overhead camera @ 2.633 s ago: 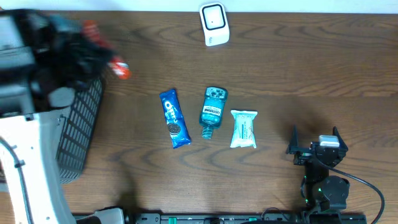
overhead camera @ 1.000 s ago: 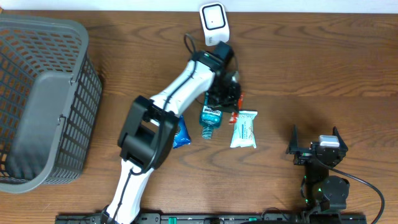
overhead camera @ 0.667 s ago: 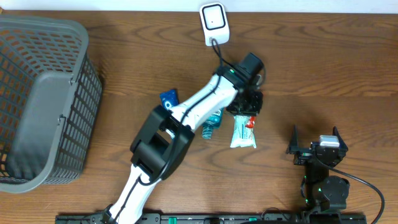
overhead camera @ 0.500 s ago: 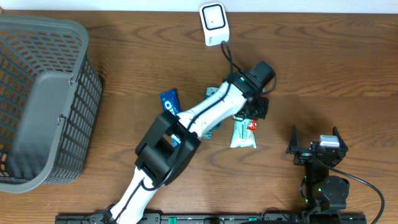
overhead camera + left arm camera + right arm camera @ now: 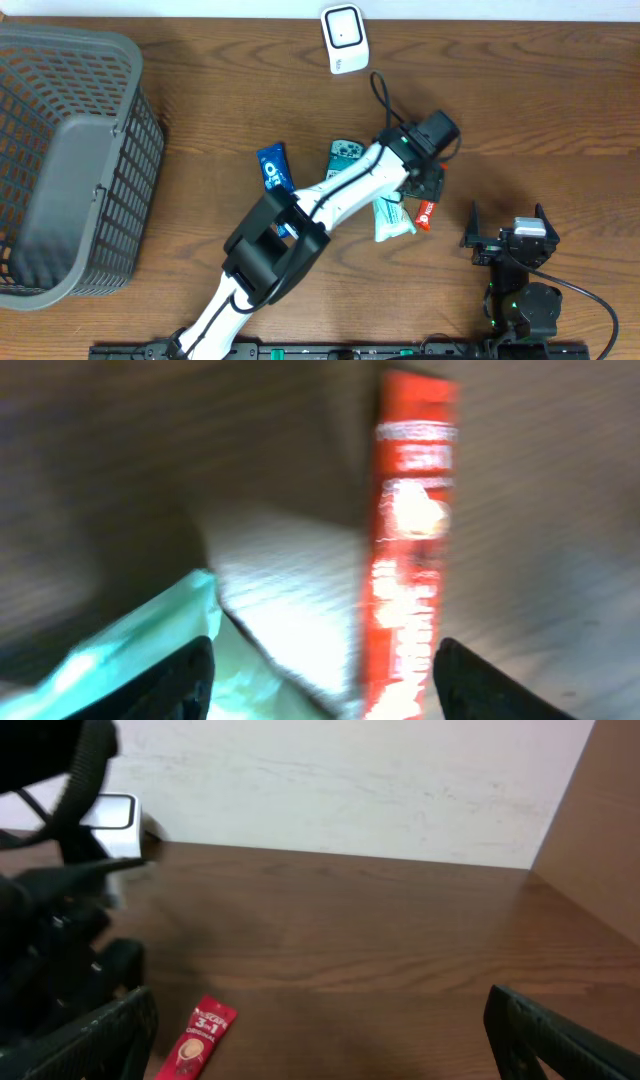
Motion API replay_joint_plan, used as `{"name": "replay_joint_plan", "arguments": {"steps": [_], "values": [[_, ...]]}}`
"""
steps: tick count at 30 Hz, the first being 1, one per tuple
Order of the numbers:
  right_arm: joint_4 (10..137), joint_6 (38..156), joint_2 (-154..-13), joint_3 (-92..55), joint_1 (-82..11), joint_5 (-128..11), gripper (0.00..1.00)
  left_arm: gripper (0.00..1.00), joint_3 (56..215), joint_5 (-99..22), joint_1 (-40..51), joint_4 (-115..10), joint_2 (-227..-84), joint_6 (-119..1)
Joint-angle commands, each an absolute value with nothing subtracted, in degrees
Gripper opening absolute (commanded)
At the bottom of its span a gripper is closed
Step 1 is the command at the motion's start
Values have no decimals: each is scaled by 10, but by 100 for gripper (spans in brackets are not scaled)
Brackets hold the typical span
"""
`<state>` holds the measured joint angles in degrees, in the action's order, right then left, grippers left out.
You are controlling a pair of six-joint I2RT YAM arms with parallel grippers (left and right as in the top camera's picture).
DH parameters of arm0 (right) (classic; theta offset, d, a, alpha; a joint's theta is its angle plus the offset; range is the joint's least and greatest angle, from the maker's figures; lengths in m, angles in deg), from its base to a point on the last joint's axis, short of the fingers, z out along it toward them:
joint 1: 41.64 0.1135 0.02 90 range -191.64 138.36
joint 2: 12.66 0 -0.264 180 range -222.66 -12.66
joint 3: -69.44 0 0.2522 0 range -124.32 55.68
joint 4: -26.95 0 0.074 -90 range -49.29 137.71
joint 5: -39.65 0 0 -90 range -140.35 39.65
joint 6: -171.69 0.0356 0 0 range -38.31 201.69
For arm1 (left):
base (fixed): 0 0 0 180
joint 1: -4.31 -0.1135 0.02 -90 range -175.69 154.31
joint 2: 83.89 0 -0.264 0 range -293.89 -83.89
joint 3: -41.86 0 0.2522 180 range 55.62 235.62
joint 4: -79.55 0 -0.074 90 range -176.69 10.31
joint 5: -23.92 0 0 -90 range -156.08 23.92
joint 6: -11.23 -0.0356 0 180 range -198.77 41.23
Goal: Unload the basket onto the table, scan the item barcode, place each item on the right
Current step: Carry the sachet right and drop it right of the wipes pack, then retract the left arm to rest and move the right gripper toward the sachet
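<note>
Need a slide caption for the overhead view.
Left gripper open over a red sachet beside the wipes pack; right gripper open; scanner at far edge.

**Legible text and markings**

1. Red sachet (image 5: 197, 1040), right wrist view: white print runs across its width. A large "3·1" is legible, with "ORIGINAL" in small capitals beneath. The brand line above cannot be made out in full.
2. The red sachet (image 5: 410, 540), left wrist view: white lettering on red, blurred and unreadable.
3. The red sachet (image 5: 425, 212), overhead view: the print is too small to read.
4. Blue pack (image 5: 272, 168), overhead view: white lettering runs lengthwise and appears to read "OREO". Its lower end is covered.
5. Teal bottle (image 5: 347, 151), overhead view: the label is mostly covered and illegible.
6. Pale teal pack (image 5: 393, 218), overhead view: the print cannot be resolved.
</note>
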<state>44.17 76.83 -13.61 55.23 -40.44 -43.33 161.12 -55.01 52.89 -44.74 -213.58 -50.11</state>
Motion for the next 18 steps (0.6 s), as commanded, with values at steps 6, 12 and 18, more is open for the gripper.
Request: {"name": "replay_joint_plan", "arguments": {"steps": [6, 12, 18], "values": [[444, 766, -132, 554, -408, -451, 99, 92, 1647, -672, 460, -400, -1991, -592], [439, 789, -132, 554, -408, -475, 99, 98, 1648, -826, 438, -407, -1844, -632], [442, 836, -132, 554, -408, -583, 99, 98, 1648, -897, 414, -446, -1692, -705]]}}
